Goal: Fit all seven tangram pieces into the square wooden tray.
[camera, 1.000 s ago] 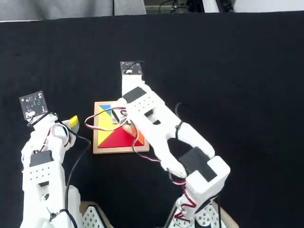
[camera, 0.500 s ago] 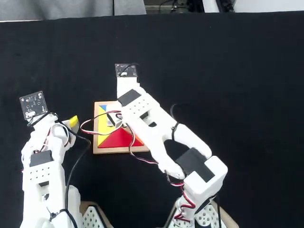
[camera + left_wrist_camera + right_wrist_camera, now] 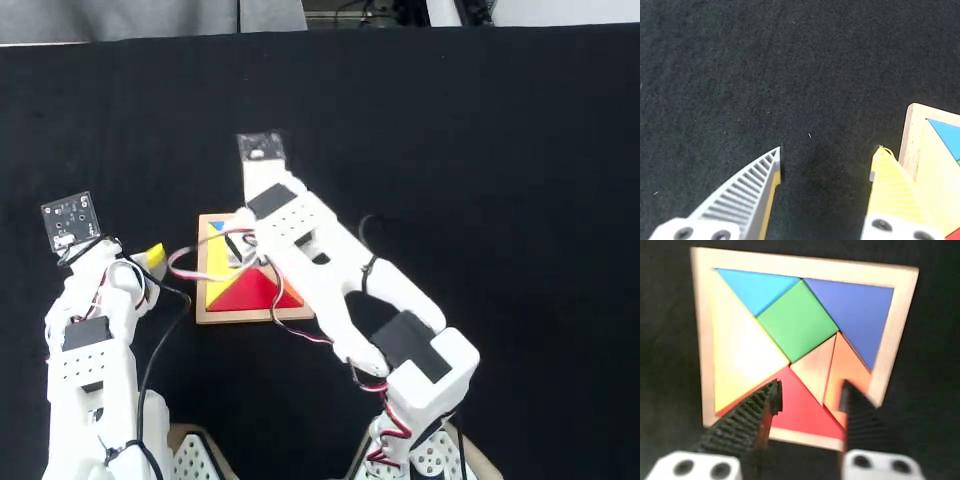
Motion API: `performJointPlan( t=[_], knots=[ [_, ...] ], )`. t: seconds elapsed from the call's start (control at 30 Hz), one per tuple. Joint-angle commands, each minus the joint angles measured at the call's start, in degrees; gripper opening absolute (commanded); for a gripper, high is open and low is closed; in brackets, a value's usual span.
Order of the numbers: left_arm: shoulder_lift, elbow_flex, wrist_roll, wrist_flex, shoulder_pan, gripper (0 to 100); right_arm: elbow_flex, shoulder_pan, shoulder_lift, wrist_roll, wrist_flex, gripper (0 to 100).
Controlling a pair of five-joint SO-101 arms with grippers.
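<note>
The square wooden tray (image 3: 805, 262) holds seven coloured pieces lying flat: a light blue triangle (image 3: 760, 285), a green square (image 3: 797, 320), a dark blue triangle (image 3: 857, 310), a yellow triangle (image 3: 742, 352), a red triangle (image 3: 800, 410), a tan piece (image 3: 815, 370) and an orange piece (image 3: 847, 365). My right gripper (image 3: 810, 392) hangs open over the tray's red and tan pieces, holding nothing. In the high view the right arm (image 3: 300, 235) covers much of the tray (image 3: 250, 316). My left gripper (image 3: 829, 160) stands open and empty over the black cloth just beside the tray's corner (image 3: 912, 130).
Black cloth (image 3: 480, 150) covers the whole table around the tray. The left arm (image 3: 95, 300) stands at the front left, its yellow fingertip (image 3: 152, 257) a short way from the tray's edge.
The right arm has shifted a little to the left over the tray. The left arm has not moved.
</note>
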Motion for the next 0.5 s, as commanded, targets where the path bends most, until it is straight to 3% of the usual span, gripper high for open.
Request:
performJointPlan(
  t=[0.0,0.17,0.33,0.47],
  knots=[
    [-0.9,-0.5,0.1,-0.9,0.0,29,-8.0,4.6,-5.8,5.0,6.9,1.4],
    [-0.9,-0.5,0.1,-0.9,0.0,29,-9.2,9.1,-6.8,5.9,9.8,1.2],
    [-0.9,-0.5,0.1,-0.9,0.0,29,-5.5,6.3,-3.3,12.9,2.8,1.1],
    [-0.9,-0.5,0.1,-0.9,0.0,29,-3.8,3.7,2.9,12.8,-1.2,1.1]
  ],
)
